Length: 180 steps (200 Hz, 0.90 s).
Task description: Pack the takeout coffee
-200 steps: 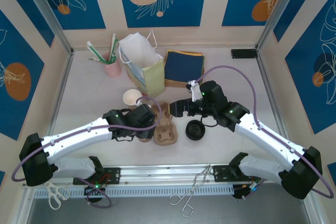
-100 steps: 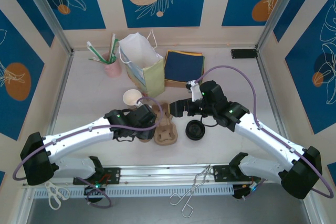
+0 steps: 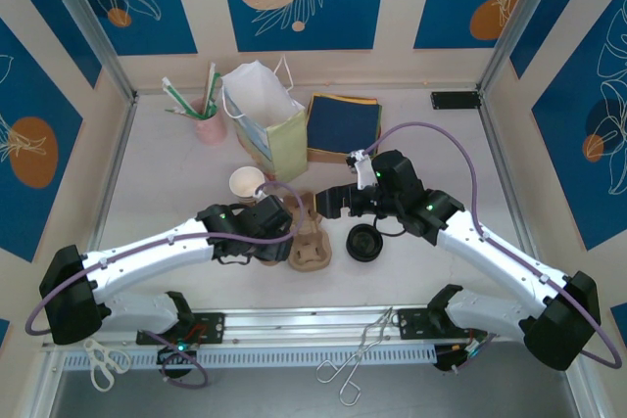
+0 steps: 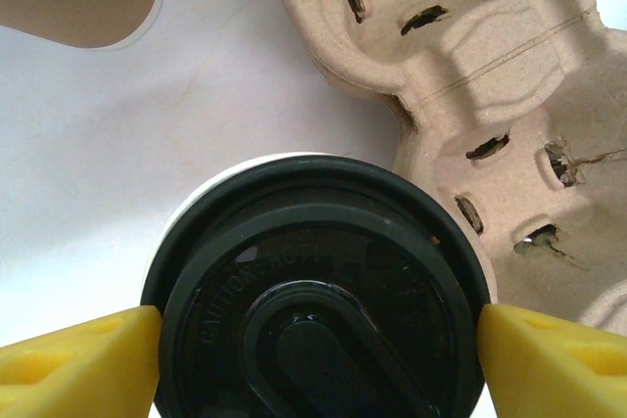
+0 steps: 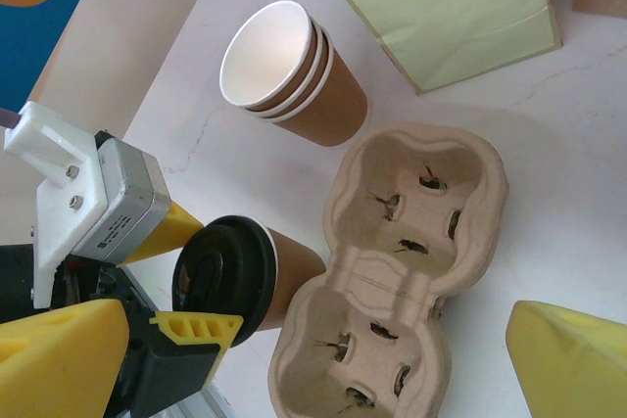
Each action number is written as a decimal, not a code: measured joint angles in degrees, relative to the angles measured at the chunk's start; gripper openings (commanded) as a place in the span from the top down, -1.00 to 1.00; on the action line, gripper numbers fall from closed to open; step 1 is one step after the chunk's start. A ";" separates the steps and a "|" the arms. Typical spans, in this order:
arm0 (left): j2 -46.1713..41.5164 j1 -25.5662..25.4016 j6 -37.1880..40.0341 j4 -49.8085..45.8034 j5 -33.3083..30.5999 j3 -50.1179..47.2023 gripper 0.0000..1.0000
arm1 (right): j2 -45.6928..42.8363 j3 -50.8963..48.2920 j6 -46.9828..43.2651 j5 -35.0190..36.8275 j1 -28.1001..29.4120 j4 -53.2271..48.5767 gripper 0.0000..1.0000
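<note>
The takeout coffee [image 4: 313,291], a brown paper cup with a black lid [image 5: 230,281], stands on the table against the left side of the pulp cup carrier [image 5: 411,242]. My left gripper [image 4: 318,349] straddles the lid from above; its yellow fingertips [image 4: 88,364] sit at the rim on either side, open wide. From above, the left gripper [image 3: 279,232] covers the cup beside the carrier [image 3: 312,247]. My right gripper [image 3: 328,201] hovers wide open over the carrier's far end, holding nothing.
A stack of lidless brown cups [image 3: 246,183] stands behind the carrier, near the pale green paper bag [image 3: 269,129]. Loose black lids [image 3: 364,241] lie right of the carrier. A pink cup of straws [image 3: 209,124] and dark napkins [image 3: 343,124] sit further back.
The left gripper's jaws have spread a little wider around the lid. Both arms and the cup have stayed almost where they were.
</note>
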 measured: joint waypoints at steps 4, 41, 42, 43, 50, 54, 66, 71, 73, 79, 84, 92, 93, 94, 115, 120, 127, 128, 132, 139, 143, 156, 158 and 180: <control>0.00 0.00 0.00 -0.02 0.00 0.00 -0.64 | 0.00 0.00 -0.02 0.00 0.00 0.02 -0.98; -0.13 0.00 -0.02 -0.26 0.00 0.17 -0.78 | 0.00 0.00 0.02 -0.07 0.00 0.04 -0.98; -0.17 0.00 -0.02 -0.28 0.00 0.20 -0.78 | 0.00 0.00 0.02 -0.09 0.00 0.04 -0.98; -0.17 0.00 -0.04 -0.28 0.00 0.20 -0.79 | 0.02 0.00 0.02 -0.11 0.00 0.04 -0.98; -0.39 0.00 -0.24 -0.44 0.02 0.33 -0.80 | 0.07 0.00 0.17 -0.20 0.00 0.07 -0.98; -0.59 0.00 -0.20 -0.63 -0.02 0.44 -0.81 | 0.17 0.00 0.22 -0.26 0.00 0.09 -0.98; -1.38 0.00 -0.24 -1.07 -0.04 0.83 -0.83 | 0.59 0.00 0.50 -0.55 0.00 0.24 -0.98; -1.75 0.00 -0.26 -1.29 -0.07 1.09 -0.84 | 0.79 0.00 0.63 -0.68 0.00 0.33 -0.98; -1.92 0.00 -0.26 -1.33 -0.07 1.20 -0.84 | 0.94 0.00 0.72 -0.76 0.00 0.37 -0.98; -2.40 0.00 -0.28 -1.42 -0.11 1.46 -0.84 | 1.27 0.00 0.98 -0.92 0.00 0.50 -0.98; -2.82 0.00 -0.39 -1.42 -0.20 1.66 -0.84 | 1.55 0.00 1.11 -1.18 0.00 0.59 -0.98; -3.63 0.00 -0.44 -1.51 -0.26 2.01 -0.85 | 2.12 0.00 1.46 -1.33 0.15 0.83 -1.00; -3.69 0.00 -0.46 -1.53 -0.26 2.03 -0.84 | 2.16 0.00 1.53 -1.36 0.17 0.85 -1.00; -3.82 0.00 -0.46 -1.51 -0.31 2.05 -0.84 | 2.23 0.00 1.55 -1.38 0.20 0.85 -1.00; -5.86 0.00 -1.20 -1.68 -0.94 2.19 -0.82 | 3.76 0.00 2.54 -1.68 1.33 1.36 -0.84; -6.32 0.07 -1.36 -1.75 -1.11 2.16 -0.81 | 4.28 0.02 2.71 -1.75 1.77 1.38 -0.79; -6.93 0.28 -1.55 -1.81 -1.31 2.10 -0.79 | 5.14 0.02 3.06 -1.86 2.43 1.40 -0.71; -6.99 0.33 -1.55 -1.81 -1.31 2.10 -0.79 | 5.25 0.02 3.19 -1.88 2.49 1.38 -0.69; -7.32 0.50 -1.64 -1.81 -1.31 1.99 -0.78 | 5.70 0.04 3.52 -1.92 2.78 1.38 -0.64; -7.98 0.96 -1.84 -1.77 -1.36 1.66 -0.76 | 6.93 0.17 3.74 -1.99 3.54 1.31 -0.57; -8.31 1.22 -1.92 -1.73 -1.38 1.42 -0.75 | 7.50 0.28 4.22 -1.99 3.93 1.29 -0.53; -9.55 2.27 -2.38 -1.68 -1.29 -0.04 -0.70 | 10.14 1.22 4.96 -2.05 5.33 1.27 -0.39; -9.73 2.49 -2.43 -1.70 -1.29 -0.35 -0.69 | 10.45 1.36 4.96 -2.10 5.44 1.27 -0.36; -11.85 5.16 -3.32 -1.44 -0.59 -3.67 -0.60 | 15.30 4.00 5.55 -2.14 8.20 0.98 -0.17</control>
